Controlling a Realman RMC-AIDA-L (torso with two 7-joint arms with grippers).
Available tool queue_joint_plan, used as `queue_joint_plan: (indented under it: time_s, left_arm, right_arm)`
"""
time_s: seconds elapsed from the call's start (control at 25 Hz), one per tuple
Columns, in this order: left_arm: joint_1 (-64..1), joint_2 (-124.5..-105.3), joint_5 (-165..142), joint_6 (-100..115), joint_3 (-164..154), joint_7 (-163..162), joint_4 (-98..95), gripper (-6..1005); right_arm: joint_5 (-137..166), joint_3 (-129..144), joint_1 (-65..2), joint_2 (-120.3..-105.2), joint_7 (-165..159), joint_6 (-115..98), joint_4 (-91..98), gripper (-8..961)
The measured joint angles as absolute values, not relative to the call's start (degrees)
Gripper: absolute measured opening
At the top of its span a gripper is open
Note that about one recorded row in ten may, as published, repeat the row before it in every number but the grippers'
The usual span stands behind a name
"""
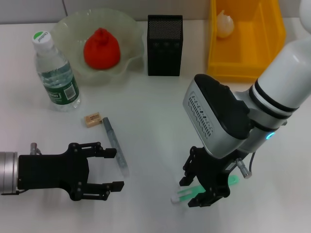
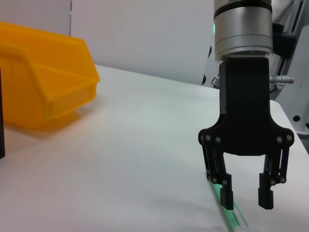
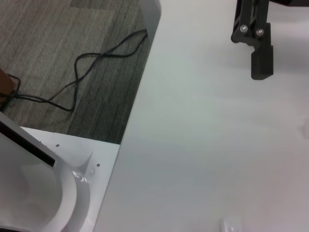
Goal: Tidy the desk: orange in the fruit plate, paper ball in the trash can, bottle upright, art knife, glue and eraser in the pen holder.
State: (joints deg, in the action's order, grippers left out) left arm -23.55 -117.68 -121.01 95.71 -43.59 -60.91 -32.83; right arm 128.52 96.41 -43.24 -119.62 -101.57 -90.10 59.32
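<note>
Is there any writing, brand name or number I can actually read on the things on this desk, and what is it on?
None can be read.
Bottle: white print on the dark green label and marks on the white cap, too small to read.
Eraser: faint marks on its paler band, too blurred to read.
Right arm's grey housing: a row of small marks, unreadable.

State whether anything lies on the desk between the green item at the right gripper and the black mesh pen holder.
Nothing visible does. From the green item under the right gripper, bare desk runs up to the pen holder.
</note>
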Motion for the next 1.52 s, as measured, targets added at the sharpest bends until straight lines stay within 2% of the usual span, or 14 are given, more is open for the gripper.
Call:
queue_joint_plan:
  time_s: [0.16, 0.36, 0.76, 1.36, 1.52]
  left_arm:
    - [-23.55, -117.68, -121.01, 95.71, -43.59, -60.91, -32.84, 773]
    - [-23.68, -117.75, -121.01, 95.65, -43.59, -60.91, -32.79, 771]
    - [-23.64, -117.77, -121.03, 95.62, -43.59, -60.91, -32.78, 767]
    - [-23.72, -117.82, -121.37, 96.02, -43.59, -60.91, -32.78, 760]
    - [-23.68, -117.77, -121.31, 96.06, -43.59, -60.91, -32.78, 759]
  right_arm:
    - [128.6, 97.01, -43.14, -119.62, -101.55, -89.39, 59.15, 447]
    - [128.63, 98.3, -43.11, -119.62, -101.48, -87.85, 58.04, 331]
    - [128.67, 99.36, -43.07, -119.62, -101.6, -86.94, 57.94, 328]
    - [128.94, 100.29, -42.98, -119.62, -102.29, -85.61, 57.44, 262]
    - [128.94, 100.13, -42.98, -119.62, -102.82, -85.6, 57.47, 187]
